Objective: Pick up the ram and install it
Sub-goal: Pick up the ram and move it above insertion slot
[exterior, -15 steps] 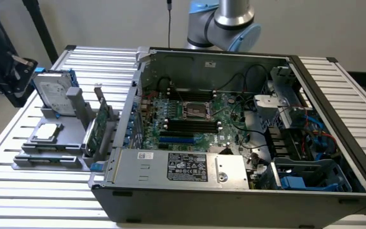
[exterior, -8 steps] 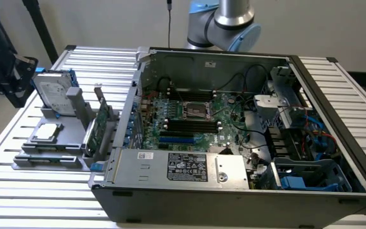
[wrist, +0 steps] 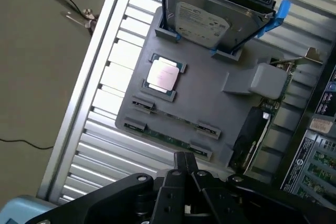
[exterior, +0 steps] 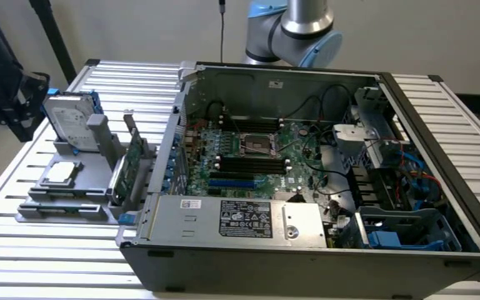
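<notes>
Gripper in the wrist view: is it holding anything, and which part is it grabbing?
Nothing is held. The gripper is shut and empty above the gray tray, where the ram stands on its long edge between its clips.

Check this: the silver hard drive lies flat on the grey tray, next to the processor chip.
Wrong in one respect: the silver hard drive stands on edge on the grey tray, next to the processor chip. The exterior view shows it.
</notes>
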Tool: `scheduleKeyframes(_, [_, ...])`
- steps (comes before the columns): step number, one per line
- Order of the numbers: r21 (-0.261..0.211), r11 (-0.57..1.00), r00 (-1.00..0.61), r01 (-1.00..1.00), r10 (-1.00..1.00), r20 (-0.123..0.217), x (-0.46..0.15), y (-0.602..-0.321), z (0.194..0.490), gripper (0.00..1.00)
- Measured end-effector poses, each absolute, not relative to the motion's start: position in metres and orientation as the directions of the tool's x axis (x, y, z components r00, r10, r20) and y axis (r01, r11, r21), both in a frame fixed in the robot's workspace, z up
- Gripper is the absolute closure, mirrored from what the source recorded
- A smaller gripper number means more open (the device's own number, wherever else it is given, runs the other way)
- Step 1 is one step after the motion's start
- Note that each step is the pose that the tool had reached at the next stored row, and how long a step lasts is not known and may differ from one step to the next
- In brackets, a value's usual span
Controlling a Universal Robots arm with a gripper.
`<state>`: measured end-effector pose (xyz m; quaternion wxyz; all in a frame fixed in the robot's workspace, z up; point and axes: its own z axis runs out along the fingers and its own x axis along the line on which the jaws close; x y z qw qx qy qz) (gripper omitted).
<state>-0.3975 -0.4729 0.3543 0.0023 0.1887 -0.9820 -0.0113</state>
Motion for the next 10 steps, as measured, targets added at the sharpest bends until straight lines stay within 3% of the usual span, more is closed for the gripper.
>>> scheduleKeyframes(10, [0.023,0.845,-0.846,-0.534,-0.534,0.000,-0.3975,-0.4729,0.3530,0.89])
